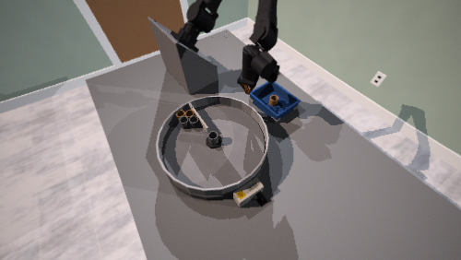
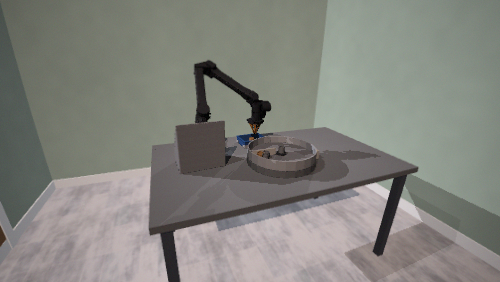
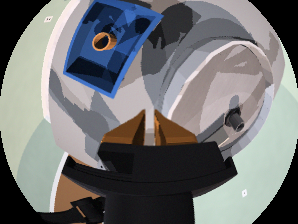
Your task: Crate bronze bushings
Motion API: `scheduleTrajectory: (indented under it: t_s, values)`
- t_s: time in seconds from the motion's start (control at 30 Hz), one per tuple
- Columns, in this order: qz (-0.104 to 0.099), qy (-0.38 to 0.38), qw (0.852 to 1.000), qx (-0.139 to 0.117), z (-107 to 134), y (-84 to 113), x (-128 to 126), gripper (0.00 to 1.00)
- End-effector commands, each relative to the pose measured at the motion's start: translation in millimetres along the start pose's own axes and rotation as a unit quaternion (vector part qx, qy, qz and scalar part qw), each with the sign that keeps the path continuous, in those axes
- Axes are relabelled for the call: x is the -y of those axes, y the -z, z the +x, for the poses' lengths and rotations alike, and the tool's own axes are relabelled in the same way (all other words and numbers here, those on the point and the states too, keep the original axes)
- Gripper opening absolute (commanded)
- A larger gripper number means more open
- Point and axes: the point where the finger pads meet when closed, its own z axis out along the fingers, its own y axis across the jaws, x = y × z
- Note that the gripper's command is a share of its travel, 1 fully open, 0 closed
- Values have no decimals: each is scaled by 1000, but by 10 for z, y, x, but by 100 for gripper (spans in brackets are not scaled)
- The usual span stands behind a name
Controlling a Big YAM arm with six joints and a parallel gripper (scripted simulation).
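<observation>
A blue crate (image 1: 289, 107) (image 3: 93, 72) stands just right of the round turning table (image 1: 212, 186) (image 2: 282, 167) (image 3: 220, 70). One bronze bushing (image 1: 273, 99) (image 3: 101, 42) stands upright inside the crate. On the turning table's far left, two bronze bushings (image 1: 180, 113) (image 1: 189, 112) and two steel bushings (image 1: 183, 121) (image 1: 194, 120) sit in a cluster beside a pale divider blade (image 1: 198, 117). A dark hub (image 1: 213, 138) (image 3: 234, 117) marks the centre. My gripper (image 1: 247, 88) (image 2: 255, 131) (image 3: 148, 125) hangs above the gap between the crate's left edge and the turning table's rim. Its fingers are nearly together with nothing between them.
A tall grey panel (image 1: 189, 60) (image 2: 200, 146) stands at the back of the table, left of the crate. A small beige box with a yellow label (image 1: 248, 194) lies against the turning table's near rim. The table's right edge runs close behind the crate.
</observation>
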Motion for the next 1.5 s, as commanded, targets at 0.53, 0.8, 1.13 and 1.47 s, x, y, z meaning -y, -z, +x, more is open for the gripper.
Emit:
scheduleTrajectory:
  t_s: [0.53, 0.8, 1.13, 1.47]
  values:
    - [15, -58, 998, 16, 1430, 131, 1338, 11]
    - [16, -94, 995, 16, 2054, 156, 1854, 11]
    - [28, -89, 996, 10, 2216, 211, 2092, 11]
    - [15, -110, 994, 15, 2388, 147, 2018, 11]
